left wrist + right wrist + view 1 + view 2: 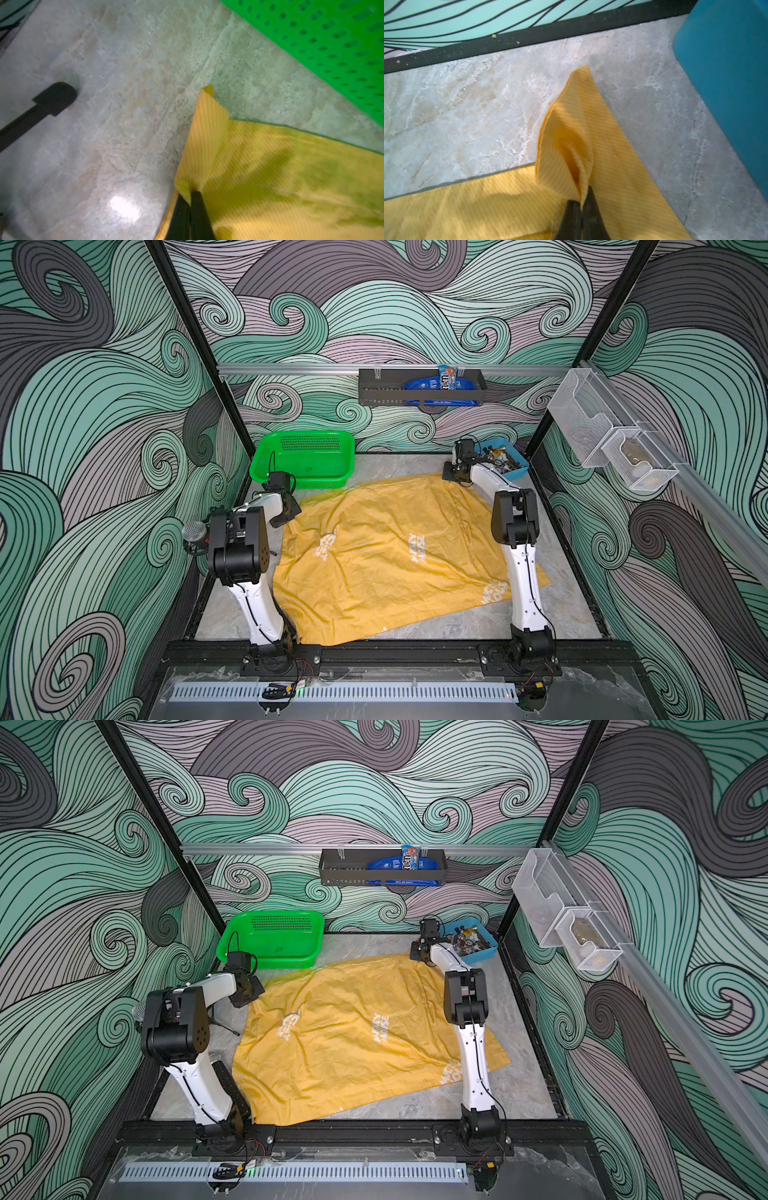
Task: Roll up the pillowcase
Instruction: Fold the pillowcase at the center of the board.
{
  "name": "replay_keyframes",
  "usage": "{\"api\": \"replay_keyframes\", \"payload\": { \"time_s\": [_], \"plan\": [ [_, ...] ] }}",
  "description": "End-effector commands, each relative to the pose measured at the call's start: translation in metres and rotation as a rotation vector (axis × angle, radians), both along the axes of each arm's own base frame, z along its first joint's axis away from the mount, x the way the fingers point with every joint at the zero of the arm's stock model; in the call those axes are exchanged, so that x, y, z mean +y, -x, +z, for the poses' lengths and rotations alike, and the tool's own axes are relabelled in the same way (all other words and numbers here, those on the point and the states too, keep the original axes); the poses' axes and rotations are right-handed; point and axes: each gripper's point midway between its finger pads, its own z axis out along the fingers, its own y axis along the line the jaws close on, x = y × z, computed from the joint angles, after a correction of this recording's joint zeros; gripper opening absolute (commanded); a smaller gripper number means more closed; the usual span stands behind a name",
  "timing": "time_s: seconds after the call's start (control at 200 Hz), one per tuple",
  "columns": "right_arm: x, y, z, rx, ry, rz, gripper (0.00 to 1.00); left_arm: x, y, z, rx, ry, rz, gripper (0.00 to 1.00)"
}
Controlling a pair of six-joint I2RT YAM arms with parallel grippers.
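Note:
The pillowcase point(386, 556) point(353, 1036), a wrinkled mustard-yellow cloth with white word logos, lies spread flat over the marble table in both top views. My left gripper point(289, 514) point(249, 990) sits at its far left corner. In the left wrist view that gripper point(190, 197) is shut, pinching a raised fold of the pillowcase point(280, 176). My right gripper point(453, 475) point(419, 952) is at the far right corner. There the right gripper point(581, 199) is shut on a peaked fold of the pillowcase point(571, 135).
A green basket point(305, 456) point(322, 41) stands at the back left, just beyond the cloth. A blue bin point(507, 460) point(726, 83) of small parts stands at the back right beside my right gripper. A black shelf point(419, 387) and mesh bins point(611, 439) hang on the walls.

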Motion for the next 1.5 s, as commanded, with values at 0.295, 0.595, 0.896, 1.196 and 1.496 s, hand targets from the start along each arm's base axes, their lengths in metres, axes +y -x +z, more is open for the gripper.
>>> {"api": "replay_keyframes", "payload": {
  "time_s": [0.295,0.595,0.896,1.196,1.496],
  "plan": [
    [0.008,0.022,0.136,-0.198,-0.038,0.065,0.0,0.005,0.01,0.112,-0.242,-0.16,0.012,0.0],
    [-0.047,0.047,0.195,-0.334,-0.063,-0.012,0.0,0.019,0.017,0.2,-0.51,-0.331,0.005,0.0],
    [-0.088,0.03,0.258,-0.493,-0.048,-0.048,0.0,-0.001,-0.027,0.242,-0.666,-0.335,-0.128,0.0],
    [-0.088,0.038,0.278,-0.541,-0.095,-0.022,0.0,-0.006,-0.054,0.268,-0.704,-0.419,-0.223,0.0],
    [-0.109,0.11,0.239,-0.439,-0.05,-0.103,0.02,-0.013,-0.02,0.221,-0.577,-0.453,-0.305,0.0]
  ]
}}
